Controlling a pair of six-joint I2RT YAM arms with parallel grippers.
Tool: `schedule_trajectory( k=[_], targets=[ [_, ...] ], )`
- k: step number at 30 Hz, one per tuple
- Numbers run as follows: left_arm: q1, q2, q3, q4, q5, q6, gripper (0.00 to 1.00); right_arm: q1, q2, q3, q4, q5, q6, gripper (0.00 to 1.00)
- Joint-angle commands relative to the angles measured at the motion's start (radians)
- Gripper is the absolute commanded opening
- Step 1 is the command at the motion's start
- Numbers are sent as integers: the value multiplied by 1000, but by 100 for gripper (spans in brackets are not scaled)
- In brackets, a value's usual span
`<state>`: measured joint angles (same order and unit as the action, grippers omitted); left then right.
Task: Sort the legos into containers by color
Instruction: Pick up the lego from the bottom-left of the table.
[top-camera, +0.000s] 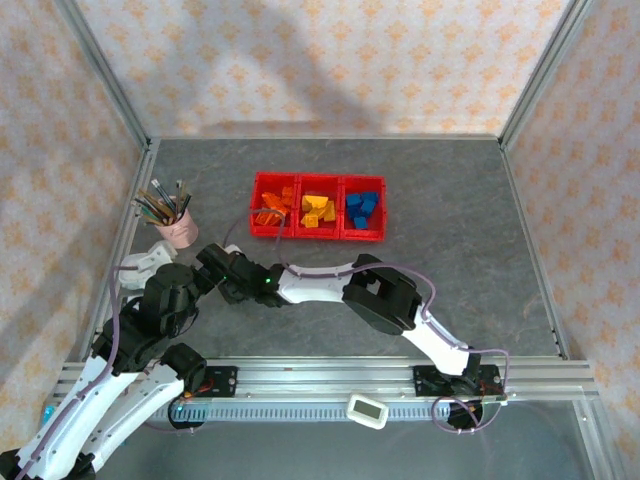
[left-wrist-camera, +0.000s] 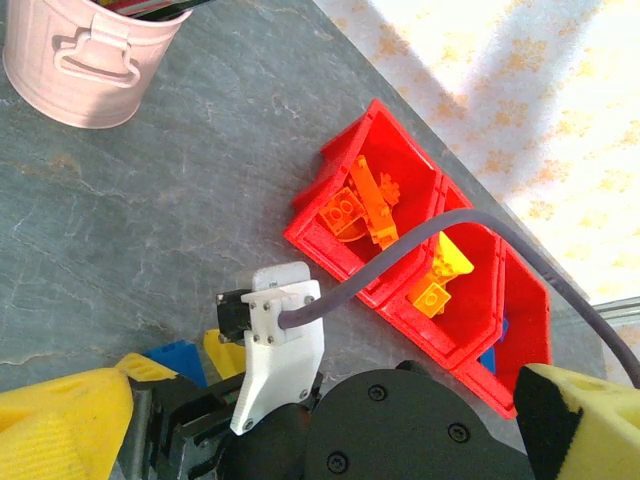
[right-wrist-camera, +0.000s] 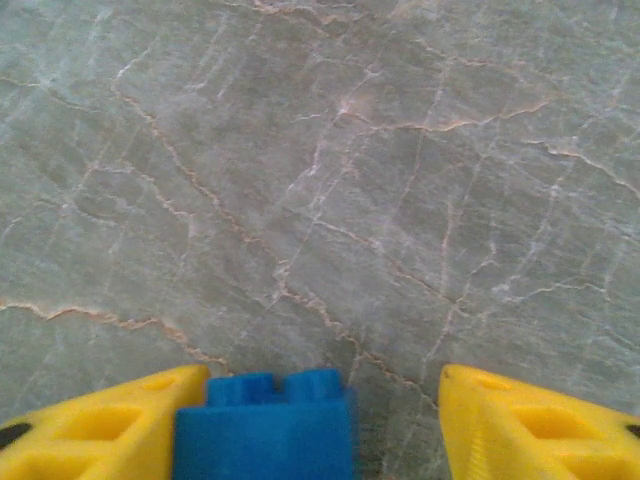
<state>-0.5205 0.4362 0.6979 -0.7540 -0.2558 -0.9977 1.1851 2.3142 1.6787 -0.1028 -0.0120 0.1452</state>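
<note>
The containers (top-camera: 318, 236) are three joined red bins at the table's middle back. The left one holds orange legos (top-camera: 272, 208), the middle yellow legos (top-camera: 316, 210), the right blue legos (top-camera: 362, 208). A blue brick (right-wrist-camera: 265, 430) lies on the grey table between the fingers of my right gripper (right-wrist-camera: 320, 390). It touches the left finger (right-wrist-camera: 110, 420), with a gap to the right finger (right-wrist-camera: 530, 420), so the jaws stand open. In the left wrist view the same brick (left-wrist-camera: 178, 358) peeks out beside the right arm's wrist. My left gripper (left-wrist-camera: 320, 420) is wide open, with that wrist between its fingers.
A pink pencil cup (top-camera: 176, 228) stands left of the bins, close to both grippers. The two arms cross near the table's left front. Patterned walls and metal posts close in the table on three sides.
</note>
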Motion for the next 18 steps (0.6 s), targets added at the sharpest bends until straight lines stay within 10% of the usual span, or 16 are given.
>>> schedule_trajectory(
  k=[1,7,18],
  targets=[
    [9,4,-9,-27,-35,0,99,11,18,31,-41,32,-23,52],
    [9,6,-6,-15,-32,6,99,11,-38,-4,-40,49,-15,30],
    [9,95,51,73,20,107,99,-36,-368,-260,-22,99,104,25]
  ],
)
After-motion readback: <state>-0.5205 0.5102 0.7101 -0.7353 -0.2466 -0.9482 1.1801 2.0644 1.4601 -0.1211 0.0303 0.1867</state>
